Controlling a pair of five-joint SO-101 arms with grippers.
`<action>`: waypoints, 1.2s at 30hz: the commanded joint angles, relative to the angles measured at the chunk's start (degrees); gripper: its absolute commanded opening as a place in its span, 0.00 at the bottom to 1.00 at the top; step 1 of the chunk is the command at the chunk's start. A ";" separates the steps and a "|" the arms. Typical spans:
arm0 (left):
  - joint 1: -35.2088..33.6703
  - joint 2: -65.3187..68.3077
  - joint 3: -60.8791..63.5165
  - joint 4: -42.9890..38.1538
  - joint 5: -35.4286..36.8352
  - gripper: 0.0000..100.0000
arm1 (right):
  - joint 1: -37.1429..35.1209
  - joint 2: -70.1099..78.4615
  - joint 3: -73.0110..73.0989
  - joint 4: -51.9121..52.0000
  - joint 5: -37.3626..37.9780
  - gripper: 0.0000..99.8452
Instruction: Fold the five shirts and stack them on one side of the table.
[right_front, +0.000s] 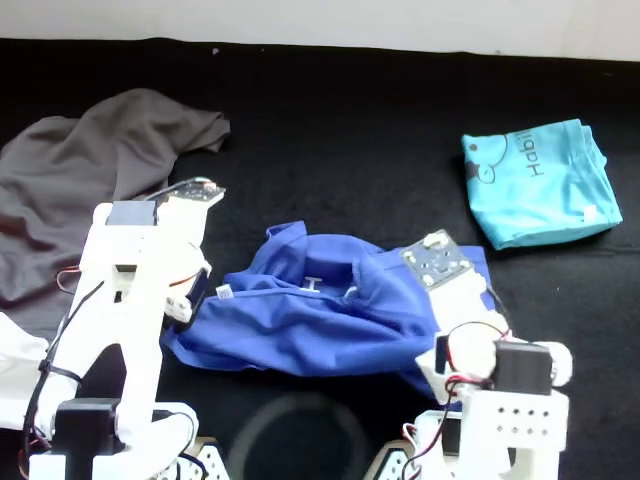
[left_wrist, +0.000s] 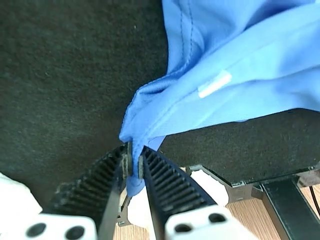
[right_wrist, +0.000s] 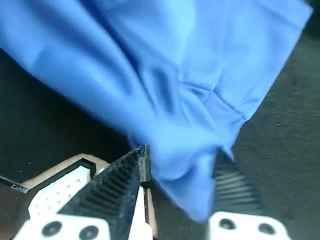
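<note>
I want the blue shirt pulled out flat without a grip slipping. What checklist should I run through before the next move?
1. Left gripper holds the blue shirt: ok, fingers shut on a bunched edge.
2. Right gripper holds it: not ok, fingers stand apart with cloth hanging between them.
3. Blue shirt lies flat: not ok, it is rumpled.
4. Teal shirt is folded and apart from the blue one: ok.
5. Grey shirt is clear of the blue one: cannot tell, the left arm hides the space between them.
</note>
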 joint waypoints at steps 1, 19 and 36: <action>0.66 -1.71 -0.31 -0.44 -0.26 0.01 | -0.22 -0.57 -7.25 0.84 0.62 0.24; 0.57 -1.98 -0.31 -0.44 -0.26 0.01 | -1.45 54.73 -29.58 -18.15 -22.68 0.24; 0.75 -1.98 -0.31 -0.53 -0.26 0.01 | -9.54 88.66 -54.20 -18.15 -20.13 0.24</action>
